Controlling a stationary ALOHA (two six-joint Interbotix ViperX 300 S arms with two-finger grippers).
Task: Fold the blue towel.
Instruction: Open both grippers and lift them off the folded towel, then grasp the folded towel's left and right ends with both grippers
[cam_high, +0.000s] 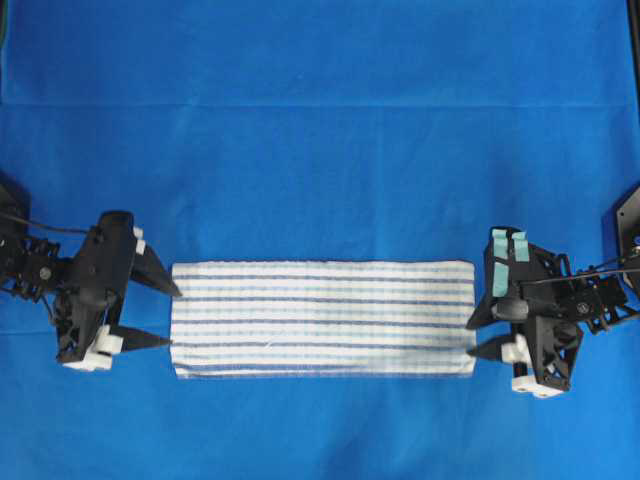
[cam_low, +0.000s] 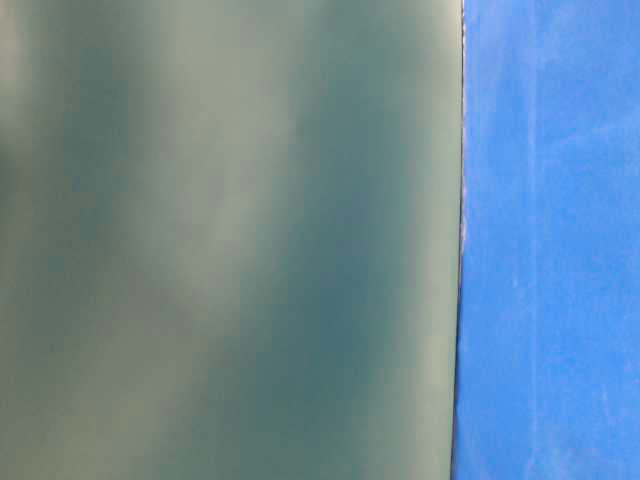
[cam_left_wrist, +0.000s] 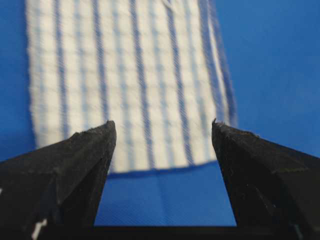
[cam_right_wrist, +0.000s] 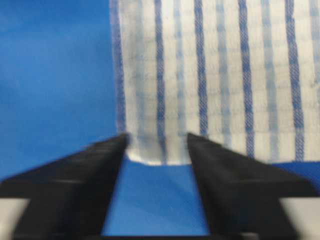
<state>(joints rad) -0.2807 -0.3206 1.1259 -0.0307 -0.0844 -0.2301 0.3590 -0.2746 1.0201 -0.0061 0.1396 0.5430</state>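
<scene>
Both tools, left (cam_high: 152, 312) and right (cam_high: 487, 328), are spread open, empty, each just beyond one towel (cam_high: 323, 318) end, so the fold is left lying flat.

A plain solid-blue cloth (cam_high: 320, 150) covers the whole surface, showing faint crease lines across its upper part. In the table-level view, a blurred grey-green panel (cam_low: 230, 240) fills most of the frame, with the blue covering alongside it on the right.
</scene>
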